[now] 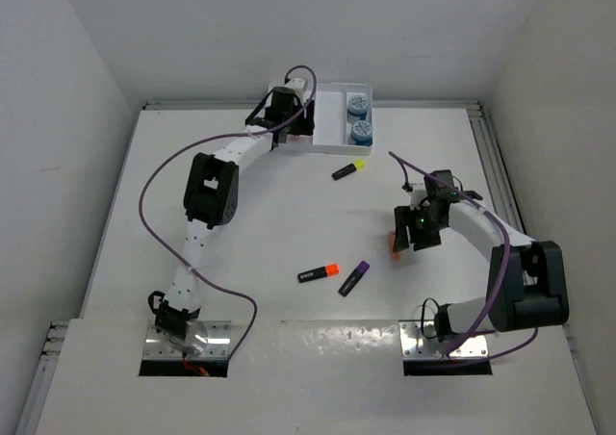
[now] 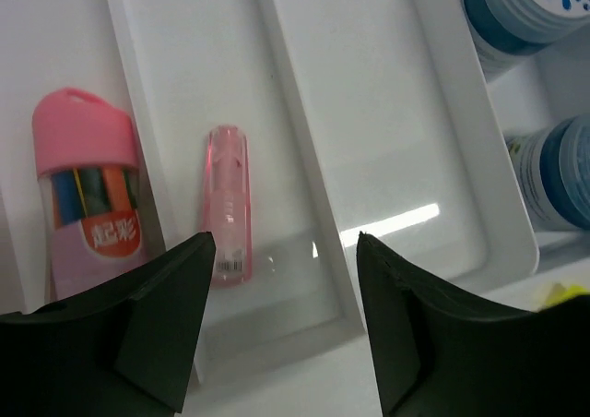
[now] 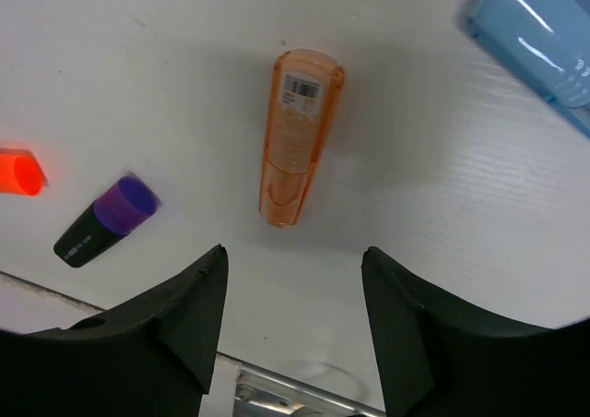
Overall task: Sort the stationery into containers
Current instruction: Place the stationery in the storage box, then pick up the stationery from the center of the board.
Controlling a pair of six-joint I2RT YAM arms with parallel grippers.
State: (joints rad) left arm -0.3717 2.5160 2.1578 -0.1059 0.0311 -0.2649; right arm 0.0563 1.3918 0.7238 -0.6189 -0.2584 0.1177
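The white divided tray [image 1: 327, 117] stands at the far edge of the table. My left gripper [image 2: 286, 242] hangs open over its near end, nothing between the fingers. Below it a pink stick [image 2: 228, 205] lies in the second compartment. Two blue round pieces [image 1: 360, 117] fill the right compartment. My right gripper [image 3: 293, 251] is open above the table, just short of a peach-orange stick [image 3: 300, 136] lying flat. Loose on the table are a yellow highlighter [image 1: 348, 169], an orange highlighter [image 1: 319, 273] and a purple highlighter [image 3: 103, 221].
A pink-capped case of coloured pens [image 2: 88, 196] lies in the tray's leftmost compartment. A light blue item [image 3: 539, 29] sits beyond the orange stick. White walls close in the table on three sides. A metal mounting plate [image 3: 295, 389] shows under the right gripper.
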